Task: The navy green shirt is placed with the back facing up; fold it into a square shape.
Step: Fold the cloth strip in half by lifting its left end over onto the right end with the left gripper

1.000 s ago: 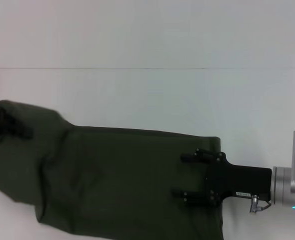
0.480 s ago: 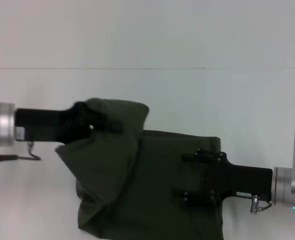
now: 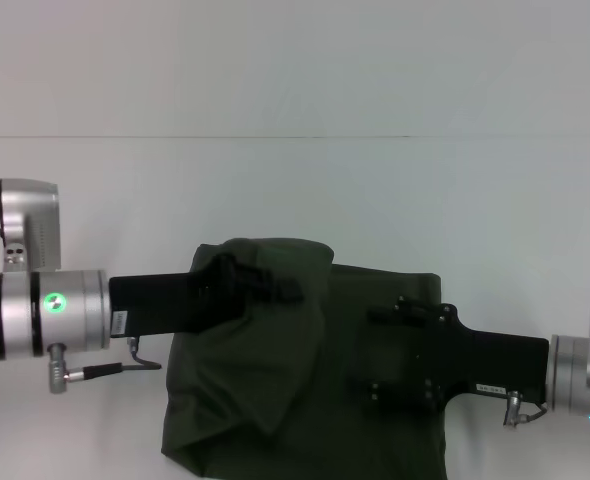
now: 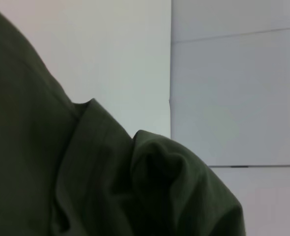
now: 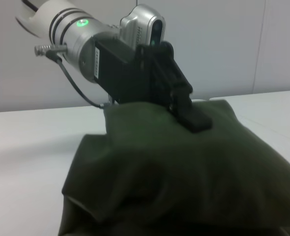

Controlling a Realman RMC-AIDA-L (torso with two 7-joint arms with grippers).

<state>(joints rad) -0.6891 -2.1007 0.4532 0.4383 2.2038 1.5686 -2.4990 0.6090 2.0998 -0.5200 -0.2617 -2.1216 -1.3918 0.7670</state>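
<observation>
The navy green shirt (image 3: 237, 400) lies on the white table, its left part lifted and draped over toward the middle. My left gripper (image 3: 280, 288) comes in from the left and is shut on that raised fold, holding it above the shirt's centre. The right wrist view shows the same left gripper (image 5: 187, 110) with its black fingers clamped on the top of the humped shirt (image 5: 184, 177). My right gripper (image 3: 360, 350) rests open on the shirt's right part, fingers spread flat on the cloth. Bunched shirt fabric (image 4: 37, 162) fills the lower left of the left wrist view.
The white table (image 3: 295, 200) stretches behind and to both sides of the shirt. A thin seam line (image 3: 275, 137) crosses the back of the table. The left arm's cable (image 3: 105, 370) hangs just above the table left of the shirt.
My left gripper has travelled right with the shirt's left part, folding it over toward the middle. The right gripper has stayed on the shirt's right part.
</observation>
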